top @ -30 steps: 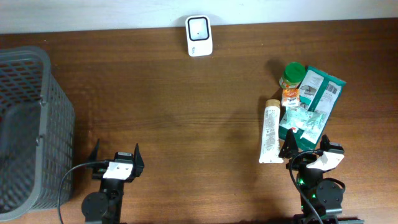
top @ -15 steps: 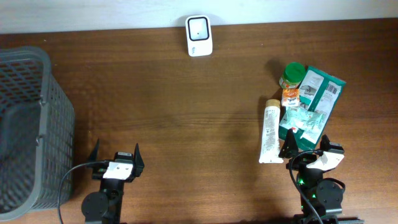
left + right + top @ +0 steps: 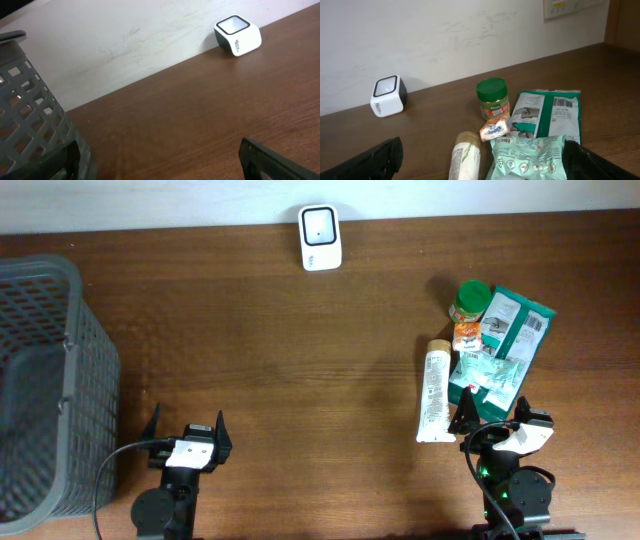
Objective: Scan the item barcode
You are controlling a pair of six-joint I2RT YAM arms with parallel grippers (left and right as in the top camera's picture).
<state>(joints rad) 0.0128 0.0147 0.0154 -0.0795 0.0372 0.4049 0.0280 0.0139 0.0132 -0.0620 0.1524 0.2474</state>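
Brown wood is carrying everything: the goods to be scanned are lying in a tight cluster on the right side of the counter, just ahead of the right pincer, while the white scanner is sitting well apart at the far edge by the wall. Both the right pincer and the left pincer are standing wide apart and holding nothing; the left one is waiting near a grey basket.

The cream tube is looking light and somewhat squashy, so a hold across its middle seems safest, and it is lying clear on the left edge of the pile; the jar with the green lid is probably the heaviest and hardest piece, likely slippery on its round wall. The dark green packet and the pale green pouch are looking thin, soft and floppy, so an edge pinch is likely to let them sag; the small orange sachet is leaning between jar and packets.

A barcode is showing on the dark green packet's top corner; whether the tube or jar is carrying one on a visible face cannot be told. The pouch is overlapping the packet, and the right wrist view is cutting off the near ends of the tube and pouch.
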